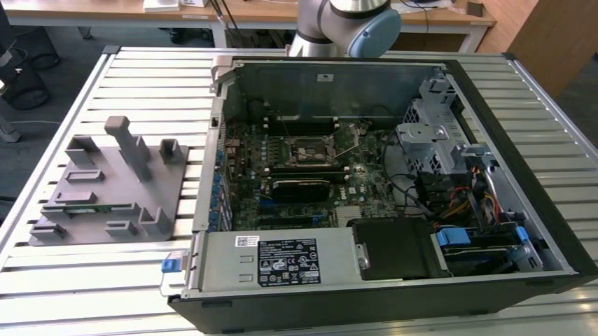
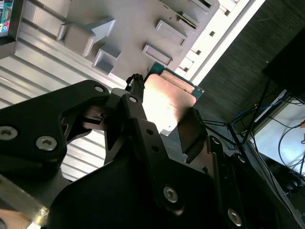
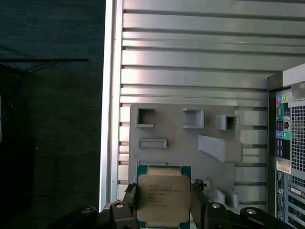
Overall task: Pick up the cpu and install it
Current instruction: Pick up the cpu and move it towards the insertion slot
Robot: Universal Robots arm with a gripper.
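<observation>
The cpu [image 3: 163, 198], a flat square chip with a silver-grey metal top and green edge, sits between my gripper's [image 3: 164, 212] two black fingers [image 3: 129, 205], which are shut on its opposite sides. The second wrist view shows the same grip: the cpu [image 2: 167, 100] is clamped in the gripper [image 2: 164, 121] and hangs well above the grey holder block [image 2: 133, 28]. In the exterior view, the open black motherboard socket [image 1: 311, 150] lies in the middle of the computer case [image 1: 523, 175]. The arm's base [image 1: 341, 24] stands behind the case.
The grey holder block [image 1: 108, 185] with raised posts and pockets lies on the slatted metal table [image 1: 140, 77], at the exterior view's left of the case. A green memory stick [image 1: 89, 206] rests in it. Inside the case are drive cages [image 1: 435, 136], cables and a power supply [image 1: 280, 260].
</observation>
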